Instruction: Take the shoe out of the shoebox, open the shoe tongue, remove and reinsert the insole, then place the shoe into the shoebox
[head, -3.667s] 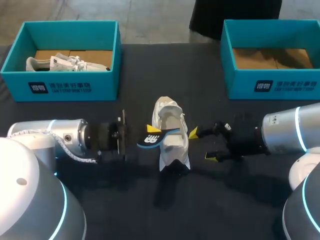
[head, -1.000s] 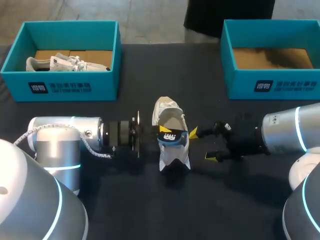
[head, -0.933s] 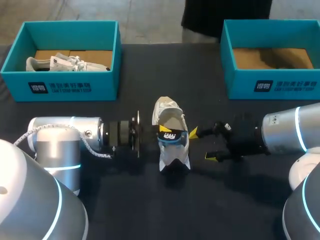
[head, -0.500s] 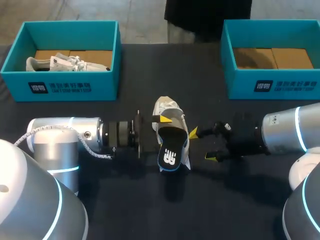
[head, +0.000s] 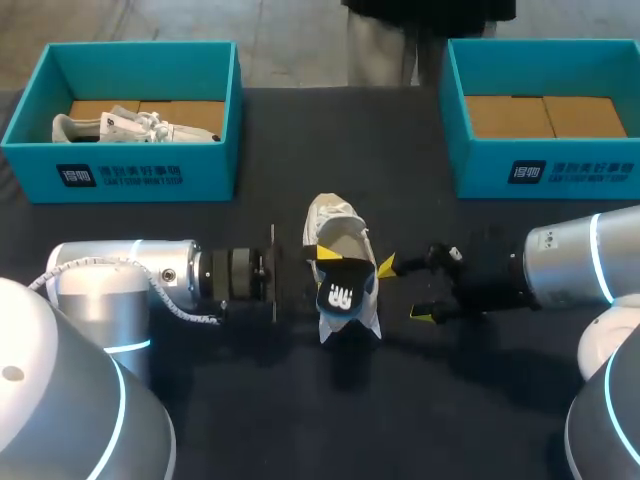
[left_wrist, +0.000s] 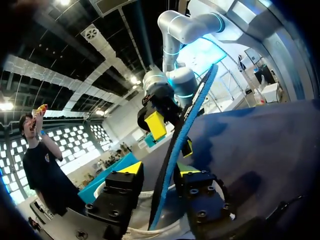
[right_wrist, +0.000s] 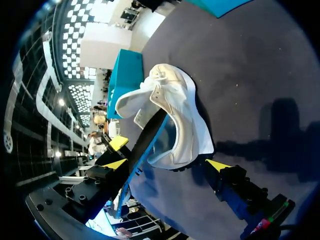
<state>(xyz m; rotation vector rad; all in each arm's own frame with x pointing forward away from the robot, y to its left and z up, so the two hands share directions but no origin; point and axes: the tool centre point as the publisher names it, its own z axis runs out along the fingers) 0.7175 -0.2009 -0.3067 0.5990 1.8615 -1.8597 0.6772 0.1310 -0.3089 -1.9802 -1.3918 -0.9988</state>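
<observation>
**A spare shoe in a blue box**

A black table holds it all. At its far left corner sits a blue box with no lid. A white shoe lies inside, close along the near wall. Behind the shoe, the box floor is brown card. The outside of the near wall has white print on it.

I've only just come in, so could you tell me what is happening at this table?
The left gripper is shut on the dark insole, holding it over the opening of the white shoe. The right gripper is open beside the shoe. The left shoebox holds another shoe; the right shoebox holds none.
</observation>
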